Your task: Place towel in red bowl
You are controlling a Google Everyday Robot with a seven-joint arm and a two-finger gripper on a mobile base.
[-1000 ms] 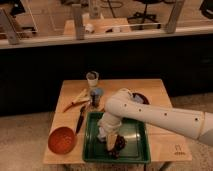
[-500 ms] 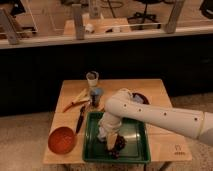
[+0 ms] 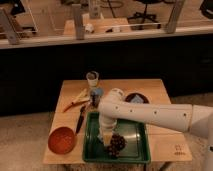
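The red bowl sits at the front left corner of the wooden table. My white arm comes in from the right and bends down into a green tray. My gripper is low over the tray's left part, right next to a dark, lumpy thing lying in the tray. That dark thing is a bunch of grapes, not the towel. No cloth shows plainly. The bowl looks empty and lies to the left of the gripper, beyond the tray's rim.
A black utensil lies between bowl and tray. Behind the tray stand a blue can and a glass, with yellow and orange items to their left. A dark dish is at the back right.
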